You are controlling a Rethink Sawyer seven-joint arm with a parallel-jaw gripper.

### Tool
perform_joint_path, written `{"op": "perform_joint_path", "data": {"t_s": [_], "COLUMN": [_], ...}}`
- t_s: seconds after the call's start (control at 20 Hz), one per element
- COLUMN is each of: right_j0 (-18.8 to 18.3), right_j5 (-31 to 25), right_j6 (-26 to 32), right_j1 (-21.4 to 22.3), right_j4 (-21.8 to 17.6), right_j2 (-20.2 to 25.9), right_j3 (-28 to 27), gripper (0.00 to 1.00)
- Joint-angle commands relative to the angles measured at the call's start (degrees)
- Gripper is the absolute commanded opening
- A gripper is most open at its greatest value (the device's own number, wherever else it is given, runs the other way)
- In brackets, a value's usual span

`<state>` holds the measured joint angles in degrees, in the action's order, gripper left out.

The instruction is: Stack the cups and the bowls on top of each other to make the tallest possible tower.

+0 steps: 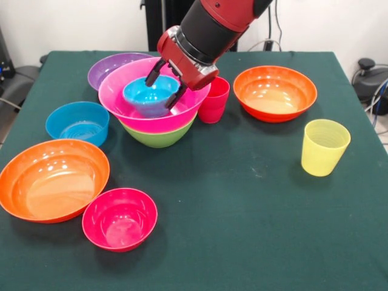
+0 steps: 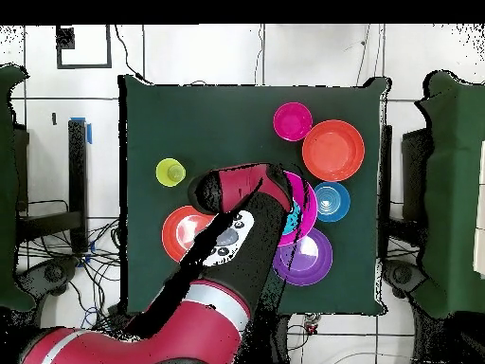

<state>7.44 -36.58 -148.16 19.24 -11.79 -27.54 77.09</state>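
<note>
The tower stands left of centre: a green bowl (image 1: pixel 159 139) at the bottom with the big pink bowl (image 1: pixel 159 121) nested in it. Inside the pink one rests a small blue bowl (image 1: pixel 148 98), slightly tilted. My gripper (image 1: pixel 163 85) hangs right over it, open, its black fingers (image 1: pixel 152 74) spread along the blue bowl's far and right rim. A red cup (image 1: pixel 214 100) stands against the tower's right side. The yellow cup (image 1: pixel 325 147) stands alone at the right. From overhead the arm covers most of the pink bowl (image 2: pixel 308 210).
Loose bowls ring the tower: purple (image 1: pixel 109 66) behind it, a second blue one (image 1: pixel 77 123) at left, a wide orange one (image 1: pixel 51 179) and a red-pink one (image 1: pixel 119 218) at front left, and another orange one (image 1: pixel 274 92) at back right.
</note>
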Motion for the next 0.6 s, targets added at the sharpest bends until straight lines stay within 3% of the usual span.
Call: {"op": "perform_joint_path", "data": {"t_s": [0.05,0.6], "right_j0": [-1.1,-1.0], "right_j5": [-0.8,-0.4], "right_j6": [5.5,5.4], "right_j1": [0.3,0.8], "right_j4": [-2.8,-3.1], "right_j2": [6.7,6.6], "right_j3": [-0.8,-0.7], "gripper": [1.0,1.0]}}
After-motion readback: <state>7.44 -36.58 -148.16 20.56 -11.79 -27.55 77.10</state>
